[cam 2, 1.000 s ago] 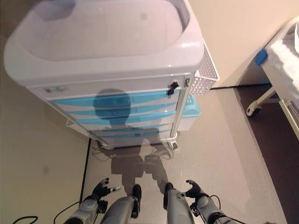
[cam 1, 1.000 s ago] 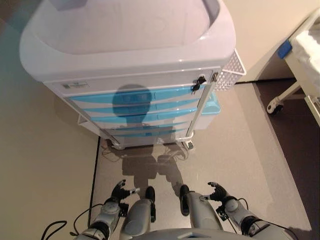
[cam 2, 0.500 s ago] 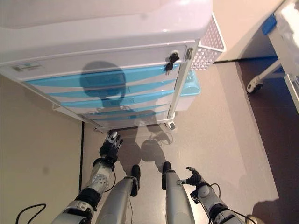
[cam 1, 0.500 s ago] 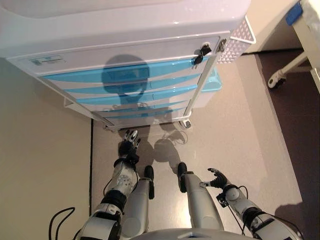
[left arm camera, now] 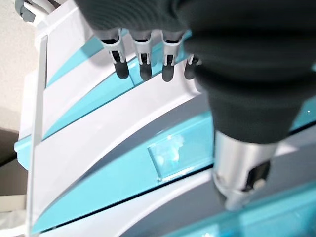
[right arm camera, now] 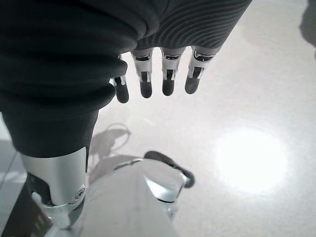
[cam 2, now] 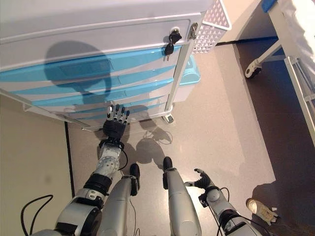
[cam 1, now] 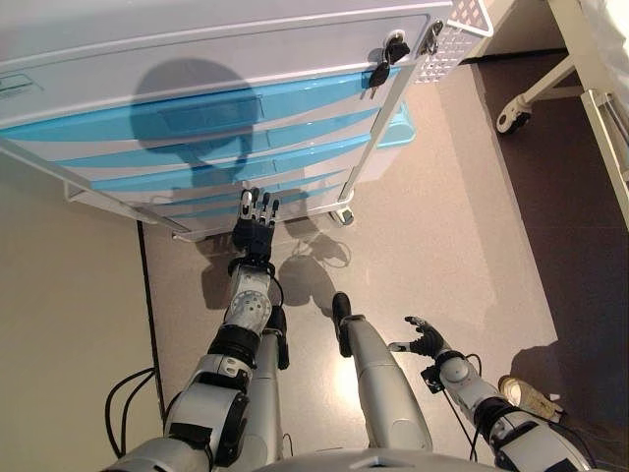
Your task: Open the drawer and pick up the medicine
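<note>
The cart looks like smooth, glossy plastic, white with blue drawer fronts. One front carries a clear glossy label window. A white perforated plastic basket hangs at its side. The floor is smooth, speckled and shiny, mirroring a light. The bed frame looks like painted metal.

Both arms are silver-grey metal built in rounded segments, with black bands at the joints. The left hand and the right hand each wear a dark ribbed cover over the back and wrist, like a soft bellows. From under each cover come slim silver fingers with dark rounded tips, and a thicker silver thumb with small screws set near its end.
</note>
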You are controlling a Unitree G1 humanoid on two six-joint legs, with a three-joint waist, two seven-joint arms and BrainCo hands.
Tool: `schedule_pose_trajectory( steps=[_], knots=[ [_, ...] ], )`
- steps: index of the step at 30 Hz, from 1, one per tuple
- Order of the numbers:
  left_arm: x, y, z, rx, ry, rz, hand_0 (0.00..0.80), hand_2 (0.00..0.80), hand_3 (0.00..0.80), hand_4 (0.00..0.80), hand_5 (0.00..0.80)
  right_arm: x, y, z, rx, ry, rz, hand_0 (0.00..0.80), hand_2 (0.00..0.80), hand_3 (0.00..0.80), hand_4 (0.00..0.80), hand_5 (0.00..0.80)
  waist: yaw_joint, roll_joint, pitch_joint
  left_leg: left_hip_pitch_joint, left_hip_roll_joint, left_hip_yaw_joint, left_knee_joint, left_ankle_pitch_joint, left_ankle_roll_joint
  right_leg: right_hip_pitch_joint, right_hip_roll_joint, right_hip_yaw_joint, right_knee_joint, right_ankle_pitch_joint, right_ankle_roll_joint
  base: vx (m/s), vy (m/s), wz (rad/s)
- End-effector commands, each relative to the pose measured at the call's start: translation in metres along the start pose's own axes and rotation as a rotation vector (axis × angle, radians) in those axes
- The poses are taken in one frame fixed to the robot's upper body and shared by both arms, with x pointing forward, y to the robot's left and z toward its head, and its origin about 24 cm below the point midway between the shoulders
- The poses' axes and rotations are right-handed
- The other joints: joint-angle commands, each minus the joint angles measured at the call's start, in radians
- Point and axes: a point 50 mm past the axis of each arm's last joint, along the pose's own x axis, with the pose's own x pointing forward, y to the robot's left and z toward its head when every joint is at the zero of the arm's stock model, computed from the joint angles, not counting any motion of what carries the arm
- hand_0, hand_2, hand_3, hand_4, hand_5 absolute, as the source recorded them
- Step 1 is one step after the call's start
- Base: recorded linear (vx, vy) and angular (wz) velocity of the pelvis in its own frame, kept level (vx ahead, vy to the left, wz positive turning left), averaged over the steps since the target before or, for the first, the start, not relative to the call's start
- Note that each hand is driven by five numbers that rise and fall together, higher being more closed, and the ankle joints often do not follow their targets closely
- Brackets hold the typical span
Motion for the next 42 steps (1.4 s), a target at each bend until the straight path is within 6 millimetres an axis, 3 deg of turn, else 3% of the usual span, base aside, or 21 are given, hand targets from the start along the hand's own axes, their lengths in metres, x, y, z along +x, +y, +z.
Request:
schedule_pose_trajectory(
  steps=[1,13,26,42],
  knots=[
    [0.007,-0.029,0.015,-0.031,-0.086,-0.127,0.0,0.0,0.0,0.0,0.0,-0.005,-0.004,-0.013,0.0,0.012,-0.002,0.0,0.0,0.0,0.0,0.0,-0.013,0.013,-0.054,-0.044,-0.039,0.014,0.001,-0.004,0.06,-0.021,0.011,0.012,-0.11,0.116,0.029,-0.015,-0.001,-0.15],
    [0.023,-0.078,0.063,0.001,-0.263,-0.3,0.0,0.0,0.0,0.0,0.0,-0.008,-0.005,-0.024,-0.034,0.043,0.022,0.0,0.0,0.0,0.0,0.0,-0.022,0.004,-0.06,-0.086,-0.033,0.002,0.011,-0.005,0.053,-0.057,0.013,0.0,-0.114,0.127,0.031,-0.003,0.0,-0.01],
    [0.009,-0.12,0.085,0.002,-0.348,-0.522,0.0,0.0,0.0,0.0,0.0,-0.011,-0.007,-0.033,-0.072,0.068,0.043,0.0,0.0,0.0,0.0,0.0,-0.003,0.028,-0.066,-0.05,-0.045,-0.032,-0.044,0.017,0.039,-0.02,-0.011,-0.03,-0.139,0.134,0.033,0.007,-0.007,0.06],
    [0.003,-0.143,0.101,0.011,-0.402,-0.626,0.0,0.0,0.0,0.0,0.0,-0.013,-0.007,-0.041,-0.12,0.103,0.063,0.0,0.0,0.0,0.0,0.0,0.02,0.034,-0.044,0.045,-0.061,-0.056,-0.14,0.055,0.027,0.071,-0.041,-0.063,-0.182,0.137,0.038,0.013,-0.011,0.06]
  ],
)
